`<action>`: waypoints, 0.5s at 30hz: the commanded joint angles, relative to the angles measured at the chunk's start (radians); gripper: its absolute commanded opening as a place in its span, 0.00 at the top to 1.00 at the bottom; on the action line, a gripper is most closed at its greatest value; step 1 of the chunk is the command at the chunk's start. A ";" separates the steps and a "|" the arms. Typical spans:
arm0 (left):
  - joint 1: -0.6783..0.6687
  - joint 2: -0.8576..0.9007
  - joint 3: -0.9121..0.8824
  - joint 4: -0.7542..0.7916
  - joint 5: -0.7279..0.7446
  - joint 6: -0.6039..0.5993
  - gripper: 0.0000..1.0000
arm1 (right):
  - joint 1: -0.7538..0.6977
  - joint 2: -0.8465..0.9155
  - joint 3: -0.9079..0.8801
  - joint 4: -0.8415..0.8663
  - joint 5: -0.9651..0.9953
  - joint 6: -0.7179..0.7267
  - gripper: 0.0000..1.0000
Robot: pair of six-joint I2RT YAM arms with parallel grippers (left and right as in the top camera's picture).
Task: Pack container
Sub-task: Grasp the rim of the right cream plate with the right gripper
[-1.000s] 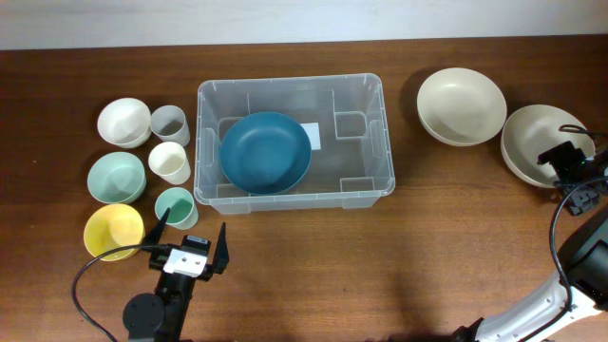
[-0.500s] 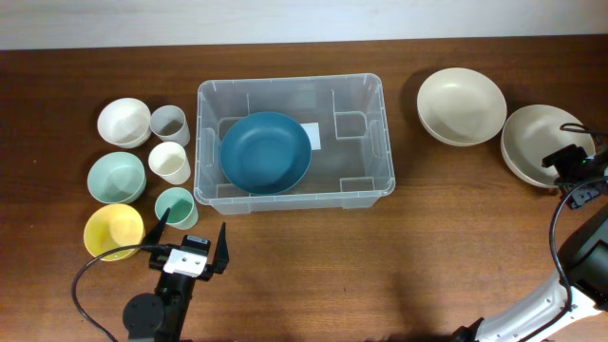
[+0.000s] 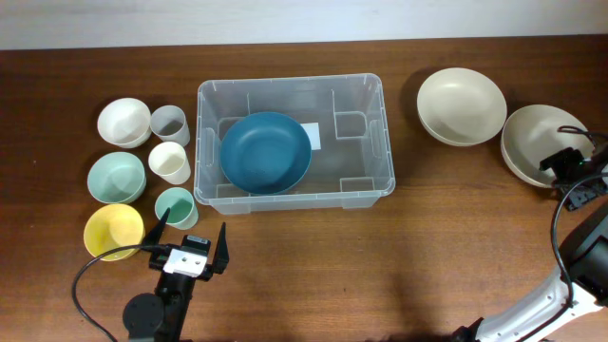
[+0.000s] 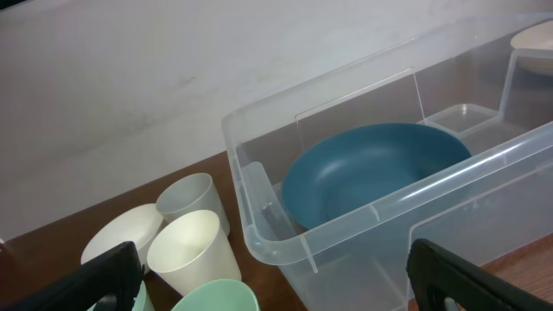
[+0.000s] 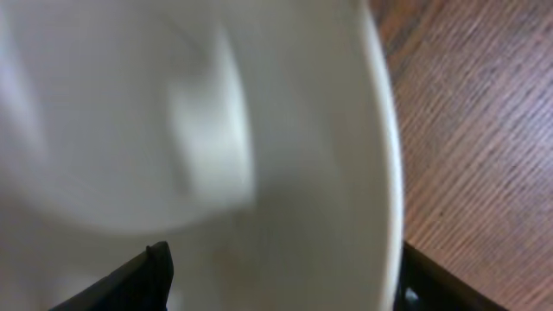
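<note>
The clear plastic container (image 3: 388,142) stands at the table's middle and holds a dark blue bowl (image 3: 265,152). It also shows in the left wrist view (image 4: 259,216) with the blue bowl (image 4: 371,173) inside. My left gripper (image 3: 190,245) is open and empty, near the front edge below the cups; its fingers frame the left wrist view (image 4: 272,294). My right gripper (image 3: 567,169) is open over the near right part of a beige bowl (image 3: 527,133). In the right wrist view its fingers (image 5: 276,281) straddle that bowl's rim (image 5: 259,173), one inside and one over the wood.
Left of the container stand a white bowl (image 3: 124,121), a pale green bowl (image 3: 116,178), a yellow bowl (image 3: 113,231), a grey cup (image 3: 169,123), a white cup (image 3: 169,161) and a green cup (image 3: 176,206). A second beige bowl (image 3: 461,106) sits right of the container.
My right gripper has shifted slightly down over the far right beige bowl's rim. The left arm and all objects have not moved.
</note>
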 commanded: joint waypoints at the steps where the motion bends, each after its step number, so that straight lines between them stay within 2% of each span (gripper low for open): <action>1: 0.006 -0.006 -0.002 -0.005 0.011 -0.003 0.00 | -0.008 0.039 -0.010 0.003 0.011 -0.008 0.25; 4: 0.006 -0.006 -0.002 -0.005 0.011 -0.003 0.00 | -0.008 0.039 -0.010 0.010 0.011 -0.007 0.27; 12: 0.006 -0.006 -0.002 -0.005 0.011 -0.003 0.00 | -0.023 0.039 -0.008 0.009 0.011 0.019 0.55; 15: 0.006 -0.006 -0.002 -0.005 0.011 -0.003 0.00 | -0.051 0.039 -0.008 0.002 0.004 0.057 0.75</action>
